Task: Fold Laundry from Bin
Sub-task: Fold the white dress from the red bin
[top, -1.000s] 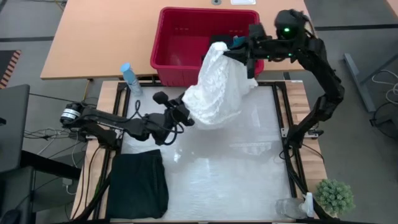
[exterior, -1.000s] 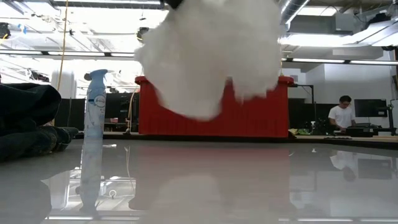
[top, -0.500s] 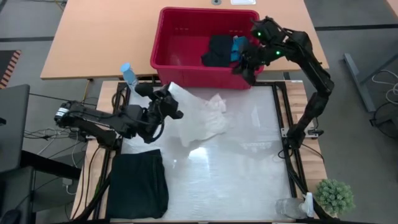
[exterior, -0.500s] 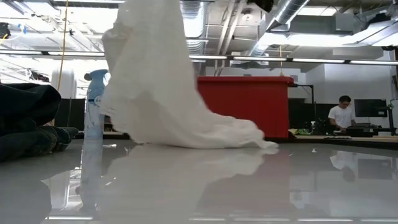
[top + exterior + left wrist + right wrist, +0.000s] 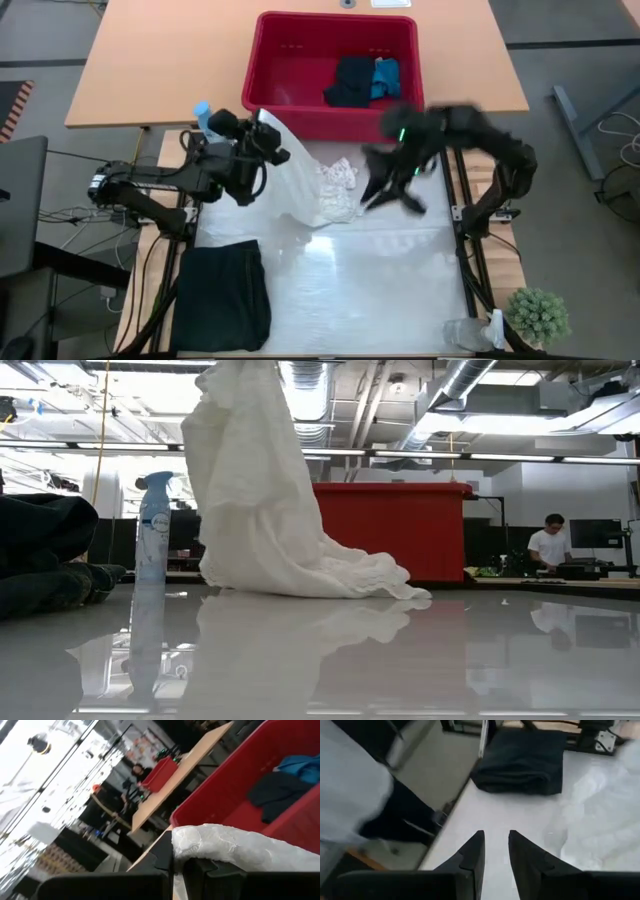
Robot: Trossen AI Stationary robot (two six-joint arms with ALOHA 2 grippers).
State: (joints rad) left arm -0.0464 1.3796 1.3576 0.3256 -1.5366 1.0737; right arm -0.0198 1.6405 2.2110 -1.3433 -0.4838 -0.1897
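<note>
Taking the red bin as the landmark: well to its near-left, a folded black garment lies on the tabletop. A pale blue spray bottle stands just off the bin's near-left corner; the writing on its label is too small to read. Beside it the left end effector is raised in front of the bin's near wall, its fingers together and clamped on an edge of the white crinkled garment, which hangs from it and trails onto the tabletop in front of the bin. Inside the bin, toward its right, lie a black garment and a small bright blue one. The right end effector hangs over the tabletop near the bin's near-right corner, fingers a little apart and holding nothing.
</note>
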